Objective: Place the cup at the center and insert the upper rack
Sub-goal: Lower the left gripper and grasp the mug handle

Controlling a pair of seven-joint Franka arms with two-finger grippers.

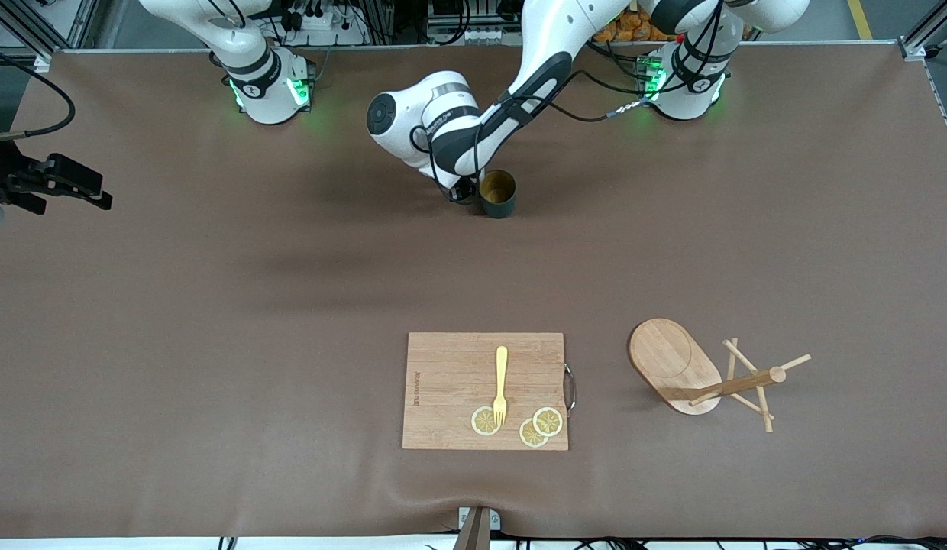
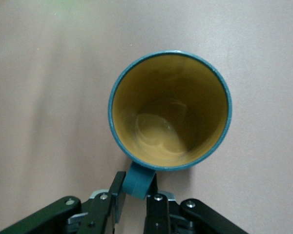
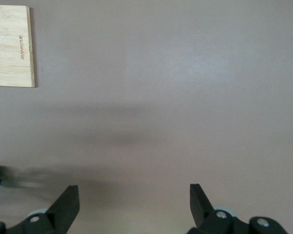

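Nearest the camera, lemon slices [image 1: 486, 421] lie on the cutting board [image 1: 450, 382]; beside it, toward my left arm's end, the upper rack [image 1: 699, 376] stands upright. My left gripper [image 2: 135, 195], mostly hidden by its arm, pinches the cup [image 1: 498, 193]'s handle near the bases. My right gripper [image 3: 134, 202] waits, fingers spread, over bare worktop [image 1: 214, 305].

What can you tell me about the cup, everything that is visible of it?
The cup is a small dark teal mug with a yellowish-olive inside that looks glazed and empty. It stands upright on the brown table, farther from the front camera than the cutting board, about midway between the two arm bases. Its loop handle is pinched between the fingers of the left claw, which is shut on it. Nothing else touches it.
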